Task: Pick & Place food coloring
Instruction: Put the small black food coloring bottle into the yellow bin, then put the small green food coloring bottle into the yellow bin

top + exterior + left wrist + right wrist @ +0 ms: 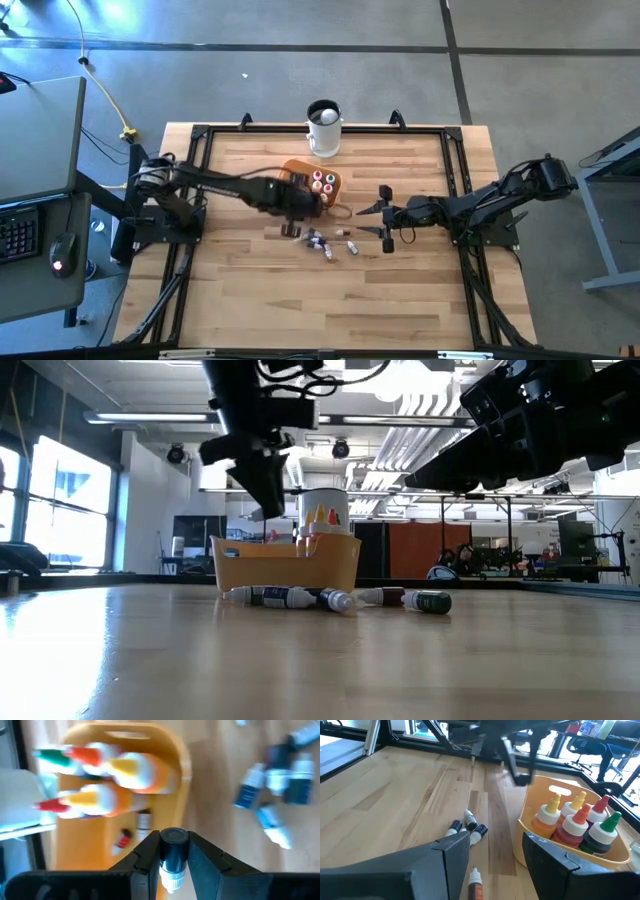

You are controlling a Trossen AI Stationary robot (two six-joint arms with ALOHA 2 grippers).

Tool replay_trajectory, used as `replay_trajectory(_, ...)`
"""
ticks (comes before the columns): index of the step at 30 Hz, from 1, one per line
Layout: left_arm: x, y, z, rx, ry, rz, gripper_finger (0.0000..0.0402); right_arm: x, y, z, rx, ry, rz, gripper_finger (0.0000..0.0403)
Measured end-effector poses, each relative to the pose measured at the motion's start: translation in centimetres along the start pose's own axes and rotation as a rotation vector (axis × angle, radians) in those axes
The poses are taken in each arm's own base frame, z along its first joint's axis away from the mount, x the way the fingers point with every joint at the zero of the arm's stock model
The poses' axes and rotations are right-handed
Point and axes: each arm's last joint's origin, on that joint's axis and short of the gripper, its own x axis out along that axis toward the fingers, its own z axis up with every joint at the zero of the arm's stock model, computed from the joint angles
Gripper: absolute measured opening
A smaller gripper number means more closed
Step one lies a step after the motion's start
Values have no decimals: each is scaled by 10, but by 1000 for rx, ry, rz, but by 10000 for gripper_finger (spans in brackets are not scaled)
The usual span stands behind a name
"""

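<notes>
My left gripper (295, 215) hangs over the near-left rim of the orange bowl (295, 170) and is shut on a tiny dark dropper bottle (173, 851) with a white cap. The bowl (182, 765) holds larger squeeze bottles with yellow, red and green caps (120, 770), and two tiny bottles (143, 821) lie on its floor. Several tiny food coloring bottles (322, 240) lie on their sides on the table near the bowl; they also show in the low view (290, 597) and the right wrist view (470, 827). My right gripper (386, 218) is open and empty, to their right. My left gripper pinches the dark bottle's body (173, 845) between its two fingers (150, 852), which come from above and point down. The bottle lies along the fingers, its dark base toward the wrist and its white cap (172, 881) away from it. It is lifted clear above the bowl.
A white mug (323, 135) stands at the table's far edge behind the bowl. A black frame runs round the wooden table (250, 300). Bare wood shows on the near half and at the left.
</notes>
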Motion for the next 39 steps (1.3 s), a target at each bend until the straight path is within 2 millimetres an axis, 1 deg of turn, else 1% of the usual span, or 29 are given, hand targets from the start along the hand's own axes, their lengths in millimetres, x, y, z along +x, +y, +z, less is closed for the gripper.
replay_trajectory(3, 8, 23, -5, -41, 20, 3, 82, 0, 0, 0, 6, 0, 0, 177)
replay_trajectory(5, 17, 37, -9, -83, 40, 10, 84, 0, 0, 0, 7, 0, 0, 177)
replay_trajectory(8, 33, 53, -18, -125, 101, 15, 90, 0, 0, 0, 7, 1, -4, 177)
replay_trajectory(10, 42, 60, -21, -151, 113, -7, 99, 0, 0, -1, 5, 10, -3, 177)
replay_trajectory(12, 54, 63, -24, -168, 133, -63, 113, 0, 0, -2, 5, 23, -1, 177)
replay_trajectory(14, 62, 61, -25, -161, 151, -86, 128, 1, 1, -6, 18, 52, 7, 177)
replay_trajectory(19, 61, 56, -22, -162, 156, -55, 150, 4, 4, -12, 68, 86, 100, 177)
replay_trajectory(21, 51, 55, -22, -180, 142, -49, 151, 6, 6, -14, 78, 102, 116, 177)
replay_trajectory(23, 36, 56, -20, -207, 106, -33, 151, 13, 6, -14, 79, 130, 119, 177)
replay_trajectory(27, 5, 52, -20, -281, 51, -31, 152, 40, 11, -7, 121, 229, 154, 177)
replay_trajectory(30, -18, 48, -20, -410, -4, -33, 152, 63, 19, -1, 133, 361, 149, 177)
replay_trajectory(31, -23, 45, -21, -435, -8, -44, 152, 69, 22, 2, 134, 395, 154, 177)
replay_trajectory(33, -29, 36, -18, -468, -26, -88, 152, 79, 28, 14, 126, 430, 165, 177)
replay_trajectory(35, -31, 22, -16, -465, -29, -124, 152, 84, 35, 23, 116, 483, 140, 177)
replay_trajectory(39, -31, -13, -13, -416, -63, -170, 152, 84, 46, 39, 132, 554, -22, 177)
